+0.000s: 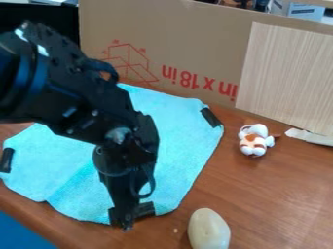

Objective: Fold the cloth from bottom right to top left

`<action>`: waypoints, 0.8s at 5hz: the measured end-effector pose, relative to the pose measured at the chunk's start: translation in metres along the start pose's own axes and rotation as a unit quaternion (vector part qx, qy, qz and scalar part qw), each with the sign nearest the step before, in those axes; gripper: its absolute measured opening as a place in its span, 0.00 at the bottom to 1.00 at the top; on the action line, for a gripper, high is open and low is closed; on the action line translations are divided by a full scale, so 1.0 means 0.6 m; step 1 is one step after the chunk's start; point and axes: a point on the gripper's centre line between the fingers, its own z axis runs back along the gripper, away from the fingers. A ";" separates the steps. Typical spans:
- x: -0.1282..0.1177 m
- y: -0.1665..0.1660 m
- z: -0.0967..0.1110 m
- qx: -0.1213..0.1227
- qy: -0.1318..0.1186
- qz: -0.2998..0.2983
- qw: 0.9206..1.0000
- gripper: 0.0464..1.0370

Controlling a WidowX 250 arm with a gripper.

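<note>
Light-blue cloth spread across left and centre of frame. Black arm slanting in from upper left, bending steeply downward. Gripper pointing down at cloth's bottom edge; can't tell how open, or if gripping anything.

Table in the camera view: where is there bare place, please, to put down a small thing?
The widest bare patch of the table lies right of the pale oval object and below the small toy. A narrower one separates the cloth from the toy. It is crowded at the cloth's near edge, where the gripper hangs.
</note>
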 end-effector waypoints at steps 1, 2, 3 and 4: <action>0.006 -0.010 -0.011 0.003 0.004 -0.006 1.000 0.96; 0.005 -0.019 -0.028 0.002 0.017 -0.006 1.000 0.93; 0.006 -0.020 -0.037 0.006 0.022 -0.004 1.000 0.80; 0.007 -0.022 -0.042 0.005 0.024 0.002 1.000 0.50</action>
